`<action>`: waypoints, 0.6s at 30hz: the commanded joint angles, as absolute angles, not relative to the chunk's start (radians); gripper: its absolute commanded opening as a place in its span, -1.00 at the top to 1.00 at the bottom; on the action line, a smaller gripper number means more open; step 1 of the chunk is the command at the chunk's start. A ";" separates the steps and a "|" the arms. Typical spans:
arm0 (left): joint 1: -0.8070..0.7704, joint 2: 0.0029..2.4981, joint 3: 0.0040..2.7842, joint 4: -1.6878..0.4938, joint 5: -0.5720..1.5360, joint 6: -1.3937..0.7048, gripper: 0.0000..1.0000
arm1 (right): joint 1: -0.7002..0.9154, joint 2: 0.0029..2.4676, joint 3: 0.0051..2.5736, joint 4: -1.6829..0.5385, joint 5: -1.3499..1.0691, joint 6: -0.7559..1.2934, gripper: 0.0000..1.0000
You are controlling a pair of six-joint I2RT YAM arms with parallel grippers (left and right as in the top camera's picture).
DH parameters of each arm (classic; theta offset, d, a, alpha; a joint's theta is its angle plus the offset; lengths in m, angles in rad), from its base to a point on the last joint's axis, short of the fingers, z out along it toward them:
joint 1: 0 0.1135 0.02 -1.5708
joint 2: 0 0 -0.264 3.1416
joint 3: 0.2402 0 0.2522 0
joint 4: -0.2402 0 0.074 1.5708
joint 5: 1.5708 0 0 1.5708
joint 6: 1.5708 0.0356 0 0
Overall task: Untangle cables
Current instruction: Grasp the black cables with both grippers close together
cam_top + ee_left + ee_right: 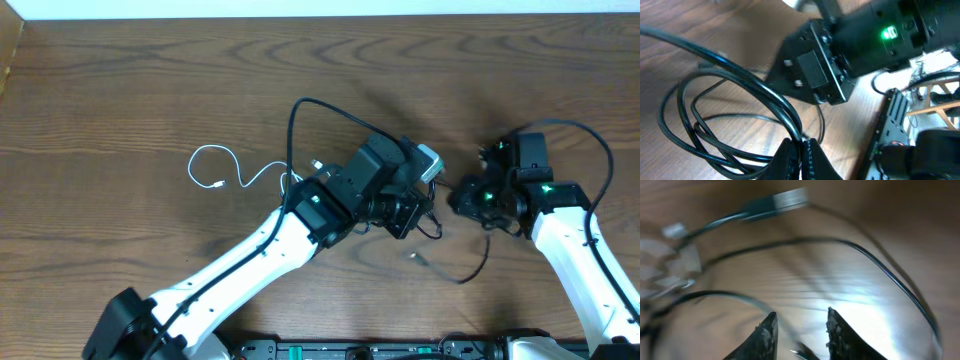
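The white cable point(215, 165) lies in a loose loop on the table left of centre, and one end runs under my left arm. The black cable point(470, 270) lies between the two grippers, with a small plug point(415, 257) in front. In the left wrist view my left gripper point(802, 145) is shut on a strand of the black cable point(735, 75), which loops in coils to its left. My right gripper point(800, 320) is open, its fingers on either side of a thin black strand point(860, 250). A USB plug point(785, 200) lies ahead of it; this view is blurred.
The two grippers point(405, 215) point(465, 197) are close together at the table's middle right. The right gripper's body point(840, 55) fills the top of the left wrist view. The wooden table point(120, 90) ends at a white wall at the back. An equipment rail point(400, 350) runs along the front edge.
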State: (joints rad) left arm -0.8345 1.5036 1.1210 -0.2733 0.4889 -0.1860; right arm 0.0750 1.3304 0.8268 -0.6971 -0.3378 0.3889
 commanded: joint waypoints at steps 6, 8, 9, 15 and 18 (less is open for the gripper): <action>-0.831 1.495 1.120 -0.318 0.512 -0.188 0.85 | 0.074 1.332 0.828 -0.636 -0.787 0.173 0.13; -0.831 1.495 1.120 -0.305 0.513 -0.188 0.85 | 0.076 1.332 0.828 -0.635 -0.823 0.152 0.04; -0.831 1.495 1.120 -0.295 0.514 -0.188 0.85 | 0.077 1.332 0.828 -0.633 -0.836 0.148 0.00; -0.831 1.494 1.121 -0.179 0.657 -0.248 0.85 | 0.087 1.332 0.828 -0.595 -0.847 0.176 -0.04; -0.831 1.494 1.121 -0.127 0.701 -0.287 0.86 | 0.091 1.332 0.828 -0.558 -0.870 0.211 -0.07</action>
